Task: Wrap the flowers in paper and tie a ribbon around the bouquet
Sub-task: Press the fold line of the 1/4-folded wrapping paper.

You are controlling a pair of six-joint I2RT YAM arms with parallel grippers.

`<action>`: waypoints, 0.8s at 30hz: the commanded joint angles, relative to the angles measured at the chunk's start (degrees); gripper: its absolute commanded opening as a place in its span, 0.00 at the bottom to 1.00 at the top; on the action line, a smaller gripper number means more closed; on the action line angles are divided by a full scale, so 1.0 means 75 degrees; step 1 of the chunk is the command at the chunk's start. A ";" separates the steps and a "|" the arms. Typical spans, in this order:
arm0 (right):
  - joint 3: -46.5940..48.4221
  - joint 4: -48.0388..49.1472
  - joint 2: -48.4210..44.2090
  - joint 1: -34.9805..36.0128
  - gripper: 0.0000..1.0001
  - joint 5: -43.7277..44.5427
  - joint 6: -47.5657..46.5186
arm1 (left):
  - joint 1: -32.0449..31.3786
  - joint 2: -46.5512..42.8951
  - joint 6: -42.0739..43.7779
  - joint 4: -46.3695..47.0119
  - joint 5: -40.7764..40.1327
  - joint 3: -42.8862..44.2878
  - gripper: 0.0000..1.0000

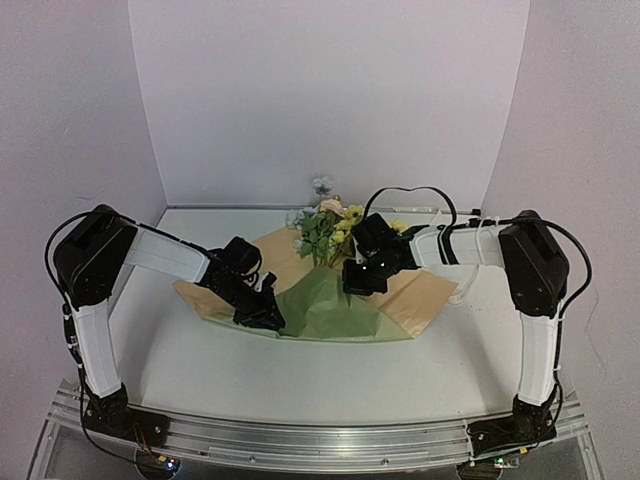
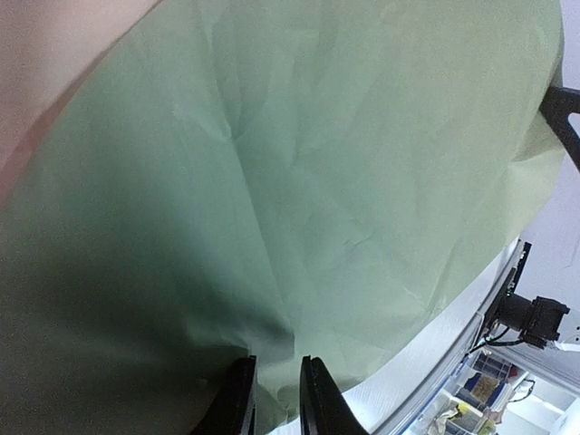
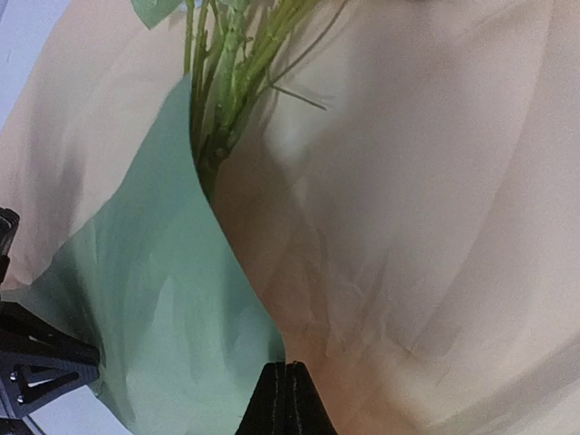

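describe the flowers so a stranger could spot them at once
On the white table lies a big sheet of paper, green on one side and peach on the other. At the middle of its far edge are the flowers: the only leafy bunch, with yellow, pink and grey-blue blooms on thin green stems.

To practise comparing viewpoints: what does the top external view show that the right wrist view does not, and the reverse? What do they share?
Only the top external view: the blooms of the flowers, and the whole outline of the paper on the table. Only the right wrist view: the thin green stems slipping behind the green flap, and the right gripper shut on the paper's folded edge. Both: the paper, green on one face and peach on the other.
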 commanded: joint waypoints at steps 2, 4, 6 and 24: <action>0.0362 -0.0169 0.0092 0.0061 0.01 0.0287 -0.0104 | -0.0036 -0.0793 -0.0089 0.0265 -0.0114 -0.0215 0.24; 0.0384 -0.0215 0.0131 0.0065 0.00 0.0316 -0.0098 | -0.0088 -0.0954 -0.0122 0.0379 -0.0036 -0.0251 0.27; 0.0345 -0.0226 0.0145 0.0070 0.00 0.0366 -0.0081 | -0.0132 -0.1082 -0.0161 0.0451 0.0046 -0.0284 0.29; 0.0295 -0.0310 0.0177 0.0088 0.04 0.0478 -0.0060 | -0.0181 -0.0731 -0.0554 0.0942 -0.0210 -0.1310 0.17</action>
